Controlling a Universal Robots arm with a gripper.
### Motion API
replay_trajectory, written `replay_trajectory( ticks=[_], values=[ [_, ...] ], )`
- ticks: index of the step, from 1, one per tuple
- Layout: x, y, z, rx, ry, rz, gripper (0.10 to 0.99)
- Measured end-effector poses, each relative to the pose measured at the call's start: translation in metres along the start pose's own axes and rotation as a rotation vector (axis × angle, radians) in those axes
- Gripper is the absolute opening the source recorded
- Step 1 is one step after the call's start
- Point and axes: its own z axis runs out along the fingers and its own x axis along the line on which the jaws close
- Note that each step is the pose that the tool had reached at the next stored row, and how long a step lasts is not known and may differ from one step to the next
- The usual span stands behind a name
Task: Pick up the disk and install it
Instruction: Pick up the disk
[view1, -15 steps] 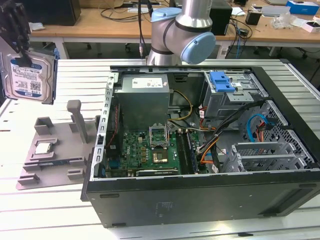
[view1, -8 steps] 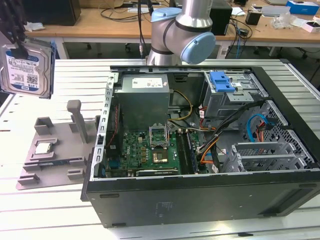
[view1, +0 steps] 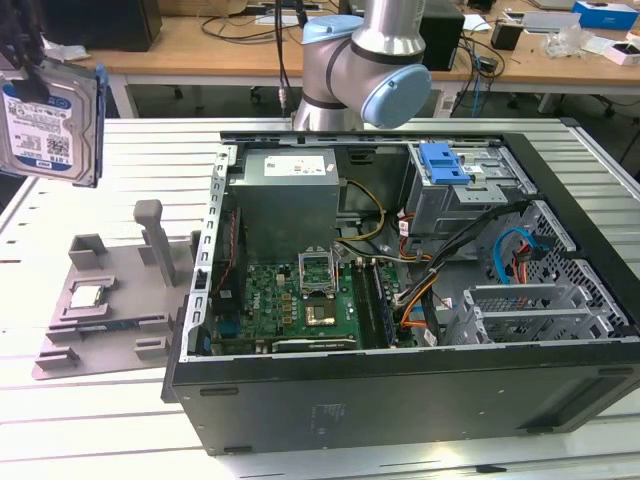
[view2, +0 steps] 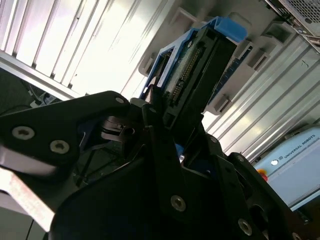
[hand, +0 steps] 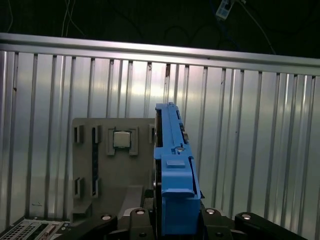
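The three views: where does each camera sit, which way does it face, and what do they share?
Exterior view: off the arm, raised, looking down into the open computer case; shows the arm.
First wrist view: behind the gripper, facing down at the grey tray.
Second wrist view: close beside the gripper, looking along the disk.
All share the held disk.
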Motion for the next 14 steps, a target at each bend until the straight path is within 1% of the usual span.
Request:
replay_trajectory(
  ticks=[6,11,14],
  values=[
    [-0.0003,-0.0001,-0.012,0.0,0.0006,0.0,0.369],
    [-0.0005,-0.0001,-0.0192,0.0,0.0008,0.0,0.369],
    [-0.0007,-0.0002,-0.0276,0.0,0.001,0.0,0.369]
  ],
)
